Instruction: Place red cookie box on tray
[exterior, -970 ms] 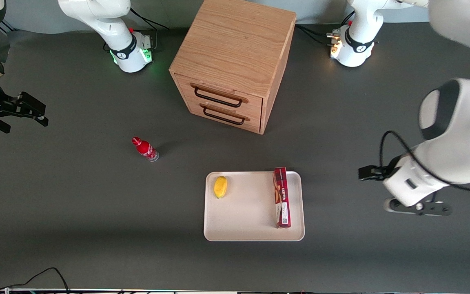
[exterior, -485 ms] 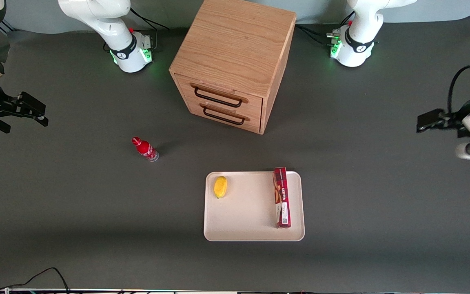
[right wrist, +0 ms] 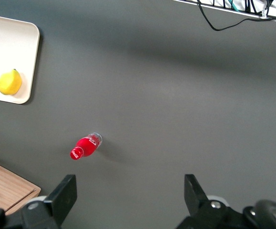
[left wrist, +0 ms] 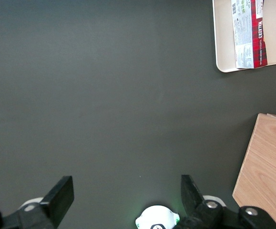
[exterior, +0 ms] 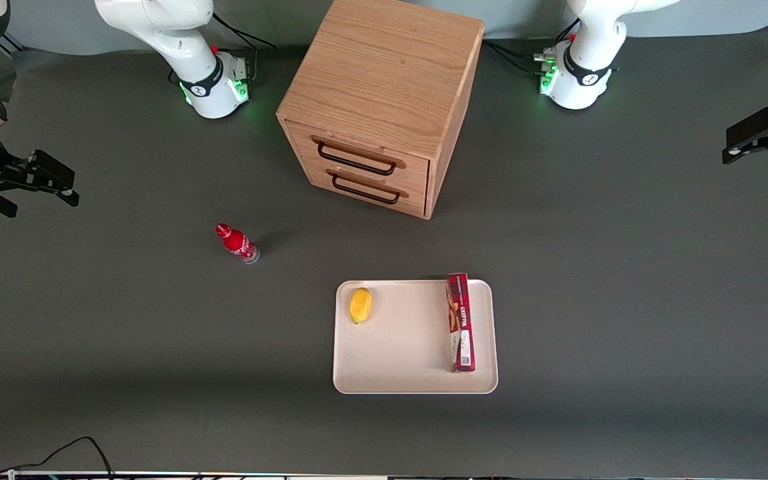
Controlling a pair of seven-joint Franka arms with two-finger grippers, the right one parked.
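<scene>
Resting on the tray: the box is delivered and the claw hangs empty

Standing largest on the table, the wooden drawer cabinet (exterior: 384,107) faces the front camera with both drawers shut; it plays no part here, and only a slice of its top shows in the left wrist view. Nearer the front camera lies the tray (exterior: 404,360), flat on the table. The red cookie box (exterior: 461,323) lies on it lengthwise along the edge toward the working arm's end, inside the rim as far as I can judge, so the task looks done. Only one end of the box (left wrist: 249,33) is caught by the left wrist camera; the rest is cut off. The gripper (left wrist: 127,196) hangs well apart from the tray, toward the working arm's end of the table, its fingers spread wide with nothing between them, which fits a release already made. Most of it is cropped at the front view's edge. A lemon (exterior: 360,305) sits on the tray, apart from the box. A small red bottle (exterior: 237,243) lies on the table toward the parked arm's end.
</scene>
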